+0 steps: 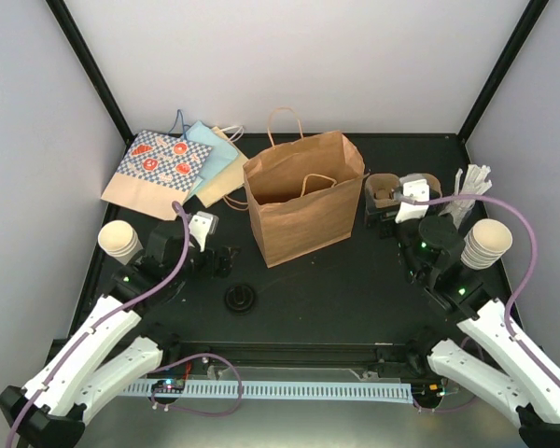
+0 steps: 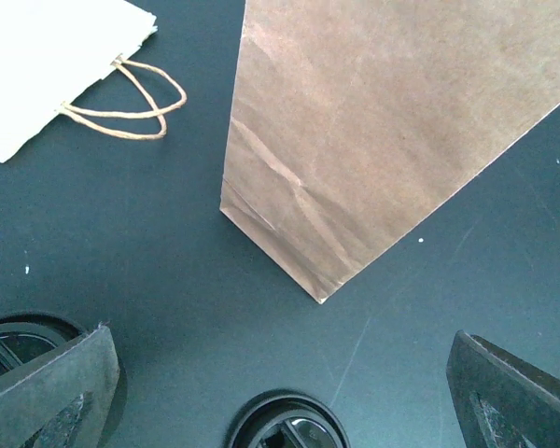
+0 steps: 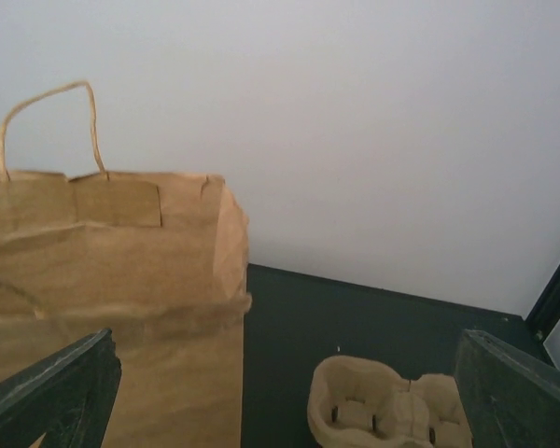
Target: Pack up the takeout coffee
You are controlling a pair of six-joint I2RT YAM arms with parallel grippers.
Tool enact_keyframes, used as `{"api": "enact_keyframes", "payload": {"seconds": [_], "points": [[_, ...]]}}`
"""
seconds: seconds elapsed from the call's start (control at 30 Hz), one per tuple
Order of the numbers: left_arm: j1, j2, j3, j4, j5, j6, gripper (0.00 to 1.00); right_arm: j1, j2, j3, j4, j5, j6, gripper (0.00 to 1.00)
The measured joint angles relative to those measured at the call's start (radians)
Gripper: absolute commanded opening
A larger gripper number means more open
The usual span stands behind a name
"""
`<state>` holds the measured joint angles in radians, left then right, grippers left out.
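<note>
Two grippers, both spread wide and empty; where is the coffee set? (Student)

Carrier [image 3: 392, 411] empty, right of the brown bag [image 1: 303, 201], ahead of the right gripper [image 3: 287, 336]; a lid [image 2: 285, 425] near the left gripper [image 2: 280, 336]; left cup stack [image 1: 119, 240] and right cup stack [image 1: 488, 243] at opposite sides. (Tutor)

Likely failure? (Student)

Nested cups lifting together, or a nudge tipping the unbraced bag. (Tutor)

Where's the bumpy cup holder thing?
In the top view, the cup carrier sits toward the back right of the table, just right of the standing brown paper bag.
</note>
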<state>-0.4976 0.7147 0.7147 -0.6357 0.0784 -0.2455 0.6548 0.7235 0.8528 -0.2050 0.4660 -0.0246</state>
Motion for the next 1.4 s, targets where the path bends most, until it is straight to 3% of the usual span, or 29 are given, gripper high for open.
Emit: {"api": "enact_keyframes", "payload": {"seconds": [0.47,0.83,1.07,1.4], "points": [[0.0,-0.017,0.0,0.024,-0.027,-0.013,0.99,0.0,-0.257,-0.389,0.136,-0.025,0.008,0.92],[0.0,-0.007,-0.048,0.13,0.008,-0.01,0.99,-0.01,-0.293,-0.642,0.393,0.032,-0.022,0.83],[0.0,-0.034,-0.187,0.349,-0.039,0.001,0.99,-0.193,-0.163,-0.675,0.566,-0.027,-0.02,0.82],[0.024,0.004,-0.301,0.629,-0.316,0.108,0.99,-0.471,0.079,-0.7,0.758,-0.229,-0.018,0.8]]}}
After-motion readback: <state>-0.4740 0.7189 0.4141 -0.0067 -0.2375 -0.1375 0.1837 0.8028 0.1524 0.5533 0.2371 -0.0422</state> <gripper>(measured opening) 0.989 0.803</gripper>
